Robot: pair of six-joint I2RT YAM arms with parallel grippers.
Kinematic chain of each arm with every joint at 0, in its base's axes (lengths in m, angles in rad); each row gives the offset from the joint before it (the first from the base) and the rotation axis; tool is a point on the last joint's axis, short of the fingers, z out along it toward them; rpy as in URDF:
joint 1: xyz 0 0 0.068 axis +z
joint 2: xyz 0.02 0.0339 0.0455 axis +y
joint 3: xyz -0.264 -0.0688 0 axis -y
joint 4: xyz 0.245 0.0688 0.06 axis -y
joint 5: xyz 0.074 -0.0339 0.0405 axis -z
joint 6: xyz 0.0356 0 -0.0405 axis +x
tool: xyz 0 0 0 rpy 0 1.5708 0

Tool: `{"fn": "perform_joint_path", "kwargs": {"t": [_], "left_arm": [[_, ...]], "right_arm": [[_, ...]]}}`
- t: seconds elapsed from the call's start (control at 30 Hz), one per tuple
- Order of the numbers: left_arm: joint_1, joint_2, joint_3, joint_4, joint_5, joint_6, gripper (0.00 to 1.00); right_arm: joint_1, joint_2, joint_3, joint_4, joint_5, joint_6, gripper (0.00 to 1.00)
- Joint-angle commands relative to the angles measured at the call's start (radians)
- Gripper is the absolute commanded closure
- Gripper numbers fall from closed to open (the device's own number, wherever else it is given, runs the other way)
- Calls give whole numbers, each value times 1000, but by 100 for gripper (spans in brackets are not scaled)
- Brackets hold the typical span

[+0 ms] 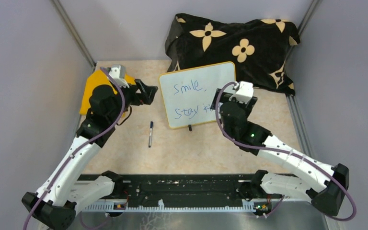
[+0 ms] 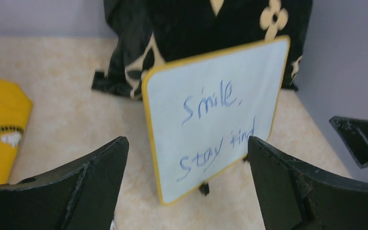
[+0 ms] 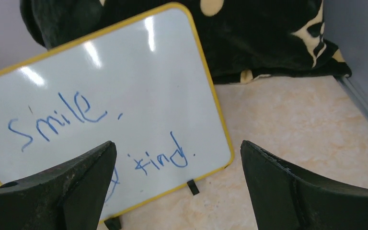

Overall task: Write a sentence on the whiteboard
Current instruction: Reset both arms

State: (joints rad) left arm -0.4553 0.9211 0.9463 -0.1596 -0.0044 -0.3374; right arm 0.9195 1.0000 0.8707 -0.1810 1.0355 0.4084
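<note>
The whiteboard [image 1: 191, 103], yellow-rimmed on small black feet, stands tilted at mid-table against a black cloth. Blue handwriting on it, the sentence [image 1: 188, 87], reads "Smile," over "Stay kind". A dark marker [image 1: 150, 133] lies on the table in front of the board's left side, held by neither gripper. My left gripper [image 1: 147, 92] hovers just left of the board, open and empty. My right gripper [image 1: 217, 103] is at the board's lower right, covering "kind" from above, also open and empty. The left wrist view shows the board [image 2: 211, 158] and writing [image 2: 213, 103] between spread fingers [image 2: 100, 172]. The right wrist view shows board [image 3: 124, 72] and writing [image 3: 57, 120].
A black cloth with tan flowers [image 1: 239, 43] is heaped behind the board at the back right. A yellow object [image 1: 93, 88] lies at the left under my left arm. Grey walls close in both sides and the back.
</note>
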Motion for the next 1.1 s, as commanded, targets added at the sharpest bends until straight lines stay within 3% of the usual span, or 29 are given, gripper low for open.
{"fn": "perform_joint_path", "kwargs": {"t": [0.0,0.23,0.37,0.43,0.5,0.57,0.7,0.8,0.9,1.0,1.07], "left_arm": [[-5,62,220,76,-41,40,1],[-5,115,377,124,-220,-130,1],[-5,147,449,104,-227,-144,1],[-4,170,470,119,-243,-124,1],[-5,202,504,123,-271,-111,1],[-5,236,542,129,-272,-95,1],[-6,307,620,146,-225,-78,1],[-6,388,765,151,-120,-60,1],[-8,409,824,153,-61,-7,1],[-8,393,815,152,-73,18,1],[-8,370,773,186,-94,18,1]], "right_arm": [[-31,-73,146,96,24,-175,2],[-31,-162,247,173,-31,-369,3],[24,-137,315,260,-28,-516,1],[131,-102,310,462,45,-705,1],[235,-42,266,812,112,-985,1],[259,60,275,1043,177,-1173,1],[254,165,248,1380,227,-1389,1],[254,137,234,1354,204,-1312,1],[253,46,249,1190,142,-1138,1],[253,-55,266,946,25,-912,1],[252,-99,256,930,-29,-864,1]]}}
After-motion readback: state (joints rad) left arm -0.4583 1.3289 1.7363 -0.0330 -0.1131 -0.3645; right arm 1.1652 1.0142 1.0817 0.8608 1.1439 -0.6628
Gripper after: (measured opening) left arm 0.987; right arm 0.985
